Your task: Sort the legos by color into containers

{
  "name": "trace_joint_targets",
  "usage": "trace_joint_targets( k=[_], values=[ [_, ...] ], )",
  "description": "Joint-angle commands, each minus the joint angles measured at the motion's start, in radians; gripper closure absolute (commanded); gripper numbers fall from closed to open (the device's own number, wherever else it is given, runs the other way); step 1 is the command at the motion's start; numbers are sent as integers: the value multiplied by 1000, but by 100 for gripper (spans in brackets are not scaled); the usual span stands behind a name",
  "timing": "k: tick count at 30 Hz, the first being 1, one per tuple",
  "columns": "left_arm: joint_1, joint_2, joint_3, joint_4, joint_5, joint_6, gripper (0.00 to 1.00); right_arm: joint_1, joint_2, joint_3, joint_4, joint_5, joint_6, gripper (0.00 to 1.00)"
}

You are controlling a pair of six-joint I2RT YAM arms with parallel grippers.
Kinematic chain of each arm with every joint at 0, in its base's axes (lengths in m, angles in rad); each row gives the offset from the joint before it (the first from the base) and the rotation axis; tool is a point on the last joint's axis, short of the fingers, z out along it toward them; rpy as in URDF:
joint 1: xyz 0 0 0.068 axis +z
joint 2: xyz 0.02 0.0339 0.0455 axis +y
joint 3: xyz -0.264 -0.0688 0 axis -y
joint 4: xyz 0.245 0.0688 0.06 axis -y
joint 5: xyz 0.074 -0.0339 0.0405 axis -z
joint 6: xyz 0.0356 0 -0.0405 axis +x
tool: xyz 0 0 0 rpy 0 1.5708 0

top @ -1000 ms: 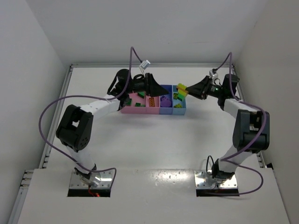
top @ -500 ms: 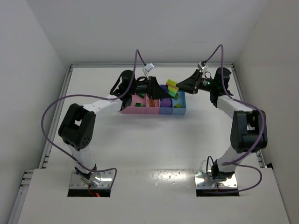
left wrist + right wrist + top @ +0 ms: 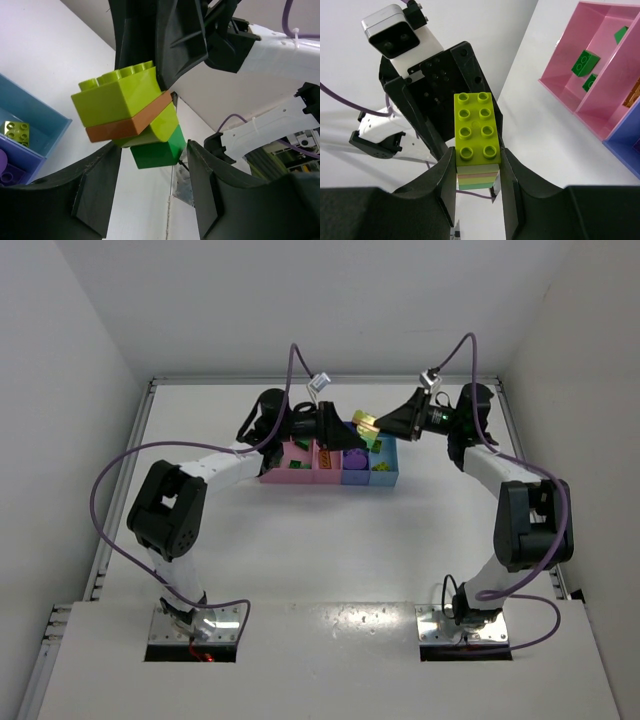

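Observation:
A clump of legos [image 3: 366, 425] hangs above the containers [image 3: 300, 476], a row of pink and blue bins. From the top it stacks yellow-green, orange, yellow-green and dark green. My right gripper [image 3: 476, 172] is shut on the clump's [image 3: 476, 132] yellow-green end. My left gripper [image 3: 155, 152] faces it, jaws either side of the dark green brick [image 3: 156, 154]. One finger [image 3: 202, 185] touches that brick; a sliver of gap shows at the other finger [image 3: 95, 195]. Both grippers, the left [image 3: 345, 432] and the right [image 3: 380, 427], meet over the bins.
The wide pink bin [image 3: 555, 75] holds dark green bricks [image 3: 585, 62]. A yellow-green brick [image 3: 16, 131] lies in the light blue bin [image 3: 47, 117]. Purple pieces sit in the blue bin [image 3: 355, 476]. White walls enclose the table [image 3: 320, 540].
My right gripper has carried the clump leftward from over the light blue bin to the left gripper. The left gripper's jaws have narrowed around the clump's dark green end.

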Motion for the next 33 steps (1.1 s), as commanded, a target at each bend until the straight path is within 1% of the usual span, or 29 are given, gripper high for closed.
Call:
trace_joint_targets(
  k=[1, 3, 4, 7, 8, 10, 11, 14, 15, 17, 18, 20, 21, 22, 23, 24, 25, 26, 27, 28, 29, 30, 32, 33],
  values=[
    [-2, 7, 24, 111, 25, -27, 40, 20, -21, 43, 68, -18, -3, 100],
    [-2, 7, 15, 111, 34, -27, 44, 20, -10, 53, 68, -18, -3, 100],
    [-2, 7, 15, 111, 34, -27, 50, 20, 2, 53, 68, -18, -3, 100],
    [-2, -2, 6, 111, 34, -27, 59, 20, 11, 75, 80, -18, -3, 100],
    [-2, -2, 6, 111, 43, -27, 66, 20, 11, 84, 94, -9, -3, 100],
    [-11, -11, -4, 111, 43, -18, 75, 20, 20, 95, 94, 0, -3, 100],
    [-11, -11, -4, 100, 43, -18, 87, 20, 30, 108, 104, 0, -3, 100],
    [-11, -33, -43, 100, 43, -9, 99, 1, 40, 132, 104, 9, -3, 100],
    [-11, -42, -54, 80, 43, -9, 100, 1, 54, 148, 104, 9, -3, 100],
    [-11, -79, -89, 50, 43, 40, 100, -21, 65, 176, 104, 9, -3, 100],
    [-2, -94, -103, 2, 43, 60, 100, -22, 76, 176, 104, 19, -3, 100],
    [25, -132, -154, -36, 24, 123, 100, -31, 85, 204, 94, 19, -3, 100],
    [62, -178, -174, -123, -4, 187, 100, -40, 85, 204, 94, 19, -3, 100],
    [87, -204, -183, -171, -44, 215, 100, -40, 85, 204, 82, 19, -14, 100],
    [113, -229, -183, -208, -125, 238, 100, -40, 85, 204, 81, 9, -14, 100],
    [137, -264, -194, -296, -172, 261, 100, -40, 85, 190, 71, 9, -24, 100],
    [179, -278, -182, -357, -232, 317, 100, -40, 85, 181, 71, 9, -24, 100],
    [196, -287, -182, -409, -350, 340, 100, -40, 85, 181, 71, 9, -24, 100],
    [211, -287, -182, -469, -398, 356, 100, -40, 85, 166, 62, 9, -37, 100],
    [220, -287, -168, -499, -444, 383, 98, -31, 85, 165, 62, 9, -37, 100],
    [231, -287, -168, -527, -525, 394, 93, -31, 85, 165, 42, 9, -67, 100],
    [231, -271, -153, -578, -567, 405, 90, -20, 85, 165, 14, 9, -77, 100],
    [231, -228, -128, -609, -639, 414, 82, -20, 85, 165, 14, 9, -77, 100],
    [231, -215, -128, -609, -648, 414, 74, -20, 85, 165, 5, 9, -77, 100]
  ],
)
